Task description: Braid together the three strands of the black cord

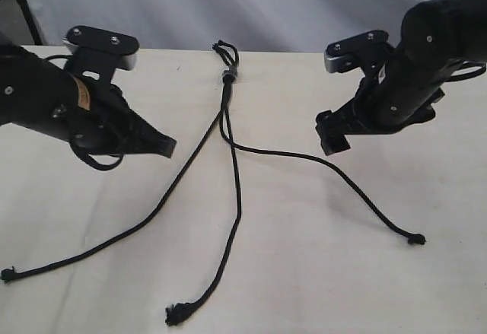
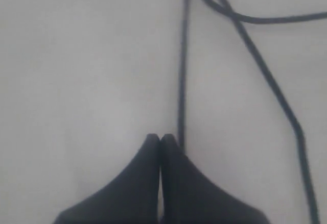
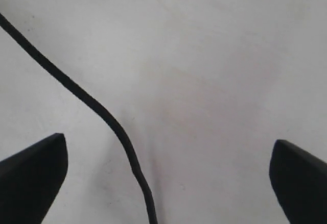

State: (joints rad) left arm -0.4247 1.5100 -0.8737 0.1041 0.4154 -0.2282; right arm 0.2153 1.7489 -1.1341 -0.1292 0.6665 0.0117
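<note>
The black cord lies on the pale table, its knot point(image 1: 227, 74) with a small loop at the far middle. From the knot the three strands fan toward the near edge: the left strand point(image 1: 114, 236), the middle strand point(image 1: 238, 212) and the right strand point(image 1: 335, 168). My left gripper point(image 1: 169, 147) point(image 2: 160, 140) is shut and empty, its tips just beside the left strand point(image 2: 182, 81). On the right, my right gripper point(image 1: 332, 132) point(image 3: 168, 147) hovers open above the right strand point(image 3: 102, 113), which lies on the table between the wide-apart fingers point(image 3: 36, 168) without touching them.
The table point(image 1: 319, 273) is bare apart from the cord, and its far edge meets a grey backdrop. The strand tips lie near the front left point(image 1: 7, 275), front middle point(image 1: 175, 315) and right point(image 1: 416, 238).
</note>
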